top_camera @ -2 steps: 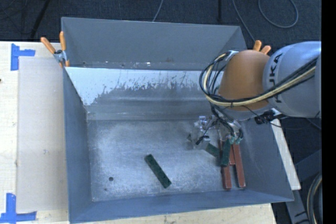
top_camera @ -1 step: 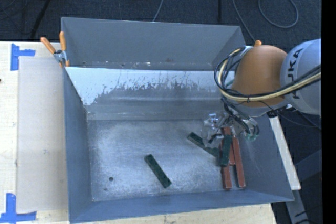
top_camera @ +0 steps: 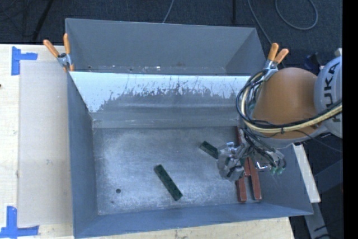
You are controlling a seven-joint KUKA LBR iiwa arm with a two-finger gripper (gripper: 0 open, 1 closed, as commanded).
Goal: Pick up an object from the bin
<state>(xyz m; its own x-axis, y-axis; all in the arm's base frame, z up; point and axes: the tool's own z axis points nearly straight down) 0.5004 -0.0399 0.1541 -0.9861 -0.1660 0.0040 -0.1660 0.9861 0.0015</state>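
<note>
My gripper (top_camera: 229,164) hangs low over the bin's right side, under the arm's orange cover. A small dark green block (top_camera: 209,149) lies just to its left on the bin floor, close to the gripper but apart from it. Two reddish-brown flat sticks (top_camera: 249,183) lie side by side right of and below the gripper, running toward the front wall; their upper ends are hidden behind the gripper and cables. Whether the gripper touches them I cannot tell.
A longer dark green bar (top_camera: 168,182) lies slantwise on the floor near the front middle. A tiny dark speck (top_camera: 118,192) sits at the front left. The bin's sloped walls rise on all sides, the right one near the arm.
</note>
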